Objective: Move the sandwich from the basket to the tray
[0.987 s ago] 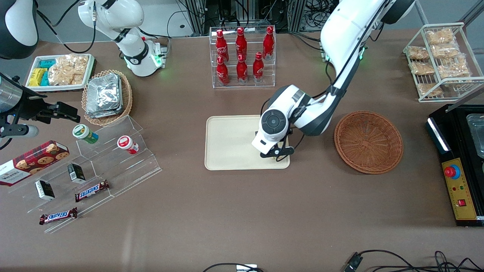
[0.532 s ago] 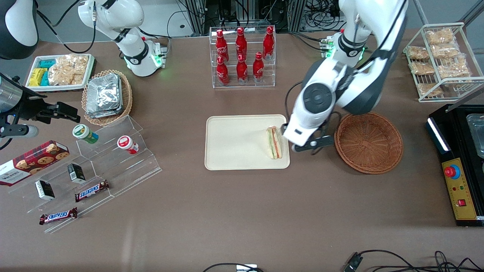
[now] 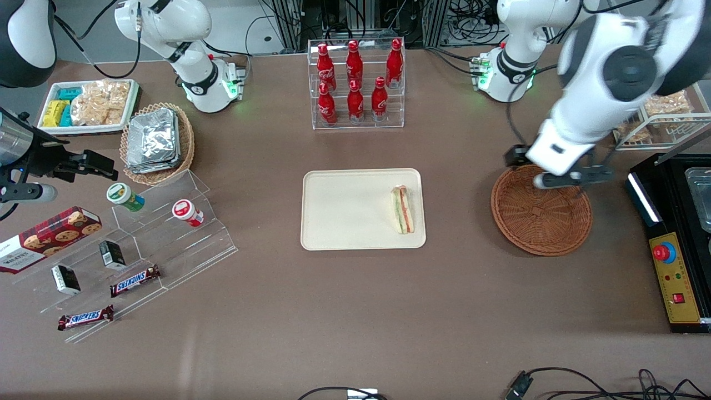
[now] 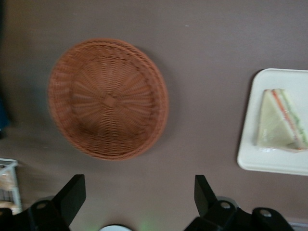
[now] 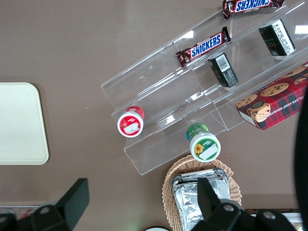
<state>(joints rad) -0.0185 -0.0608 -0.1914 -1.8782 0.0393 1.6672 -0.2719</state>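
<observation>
A brown counter (image 3: 355,311) carries everything. Starting toward the parked arm's end, a white tray of snack packets (image 3: 89,105) sits beside a tan wicker basket of foil packets (image 3: 156,143). Nearer the front camera stands a clear stepped acrylic display (image 3: 166,244) with two small round tubs (image 3: 125,196), Snickers bars (image 3: 135,280) and a cookie box (image 3: 47,236).

In the middle, farther from the camera, a clear rack holds red cola bottles (image 3: 355,83); dark cables and metal frames show past the counter's edge there. Nearer the camera lies the cream tray (image 3: 344,208), and the sandwich (image 3: 402,209) rests on it, along the tray's edge nearest the basket.

The reddish-brown basket (image 3: 541,209) lies toward the working arm's end, well apart from the tray, with nothing in it. The claw (image 3: 569,179) hangs above the basket's rim, its fingers (image 4: 71,196) spread wide and holding nothing. A white wire rack of snacks (image 3: 661,105) and a black control box (image 3: 675,261) stand at that end.
</observation>
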